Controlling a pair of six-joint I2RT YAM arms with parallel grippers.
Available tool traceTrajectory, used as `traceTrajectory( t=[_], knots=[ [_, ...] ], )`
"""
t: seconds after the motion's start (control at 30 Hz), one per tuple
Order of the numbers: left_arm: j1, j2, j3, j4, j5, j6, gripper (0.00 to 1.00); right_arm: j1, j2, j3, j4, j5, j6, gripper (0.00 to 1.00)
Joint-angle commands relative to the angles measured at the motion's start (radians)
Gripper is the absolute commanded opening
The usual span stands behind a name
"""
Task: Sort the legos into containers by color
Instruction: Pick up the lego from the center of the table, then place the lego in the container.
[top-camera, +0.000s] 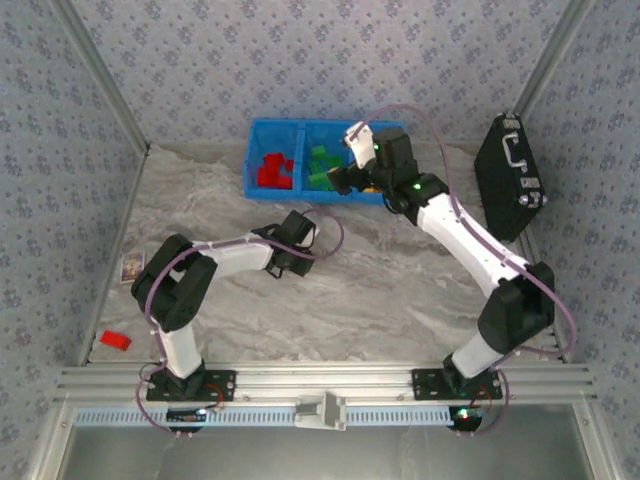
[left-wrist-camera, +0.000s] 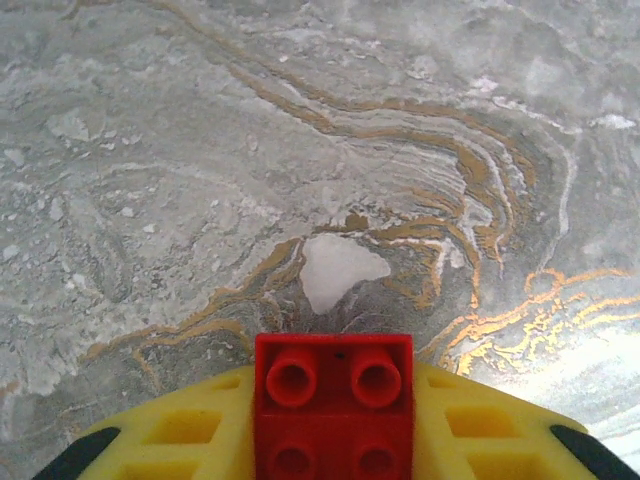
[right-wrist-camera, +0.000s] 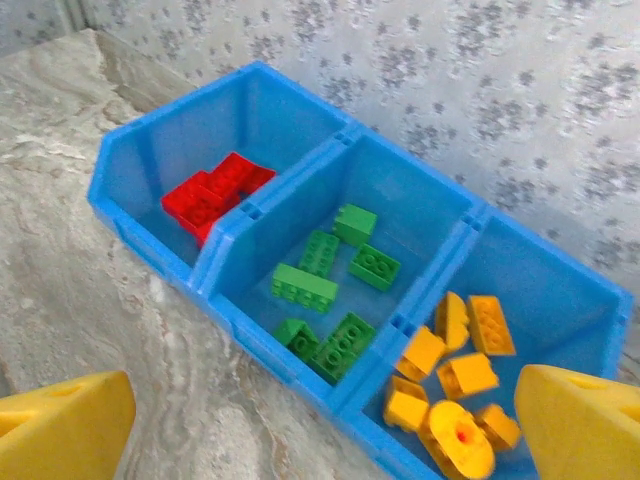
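My left gripper is shut on a red lego, studs up, its yellow fingers pressed against both sides just above the marble table. From above, this gripper is at mid-table, in front of the blue containers. My right gripper hangs open and empty above the tray's front wall. Red legos lie in the left compartment, green legos in the middle one, and orange-yellow legos in the right one.
A black case with a metal handle leans at the back right. Another red lego lies by the left edge near the front. A small card sits at the left edge of the table.
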Motion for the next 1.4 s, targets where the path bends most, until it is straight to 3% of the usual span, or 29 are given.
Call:
traceTrajectory(
  t=[0.0, 0.2, 0.4, 0.67, 0.87, 0.93, 1.0, 1.13, 1.17, 1.23, 1.37],
  knots=[
    [0.016, 0.003, 0.021, -0.033, -0.004, 0.000, 0.31, -0.020, -0.069, -0.044, -0.043, 0.063, 0.001, 0.99],
    [0.070, -0.110, 0.108, -0.100, -0.047, 0.033, 0.28, -0.056, -0.170, -0.122, -0.072, 0.128, 0.035, 0.99],
    [0.173, -0.110, 0.388, -0.165, -0.075, 0.105, 0.30, -0.121, -0.270, -0.239, -0.104, 0.132, 0.112, 0.99],
    [0.310, 0.188, 0.761, -0.191, -0.067, 0.090, 0.30, -0.131, -0.394, -0.346, -0.168, 0.091, 0.176, 0.99],
    [0.347, 0.469, 1.106, -0.291, -0.026, 0.078, 0.32, -0.147, -0.464, -0.389, -0.196, 0.108, 0.166, 0.99],
    [0.355, 0.551, 1.222, -0.354, -0.027, 0.075, 0.39, -0.157, -0.477, -0.397, -0.197, 0.108, 0.167, 0.99],
    [0.362, 0.607, 1.311, -0.411, -0.030, 0.067, 0.52, -0.165, -0.488, -0.406, -0.195, 0.099, 0.169, 0.99],
    [0.363, 0.587, 1.315, -0.427, -0.026, 0.074, 0.64, -0.178, -0.505, -0.444, -0.173, 0.090, 0.175, 0.99],
    [0.363, 0.560, 1.292, -0.422, -0.014, 0.084, 0.69, -0.186, -0.510, -0.469, -0.153, 0.070, 0.176, 0.99],
    [0.363, 0.477, 1.210, -0.393, 0.007, 0.103, 0.98, -0.208, -0.527, -0.566, -0.044, 0.055, 0.147, 0.99],
    [0.366, 0.149, 0.791, -0.177, -0.066, 0.130, 1.00, -0.256, -0.558, -0.801, 0.241, 0.105, 0.181, 0.99]
  ],
)
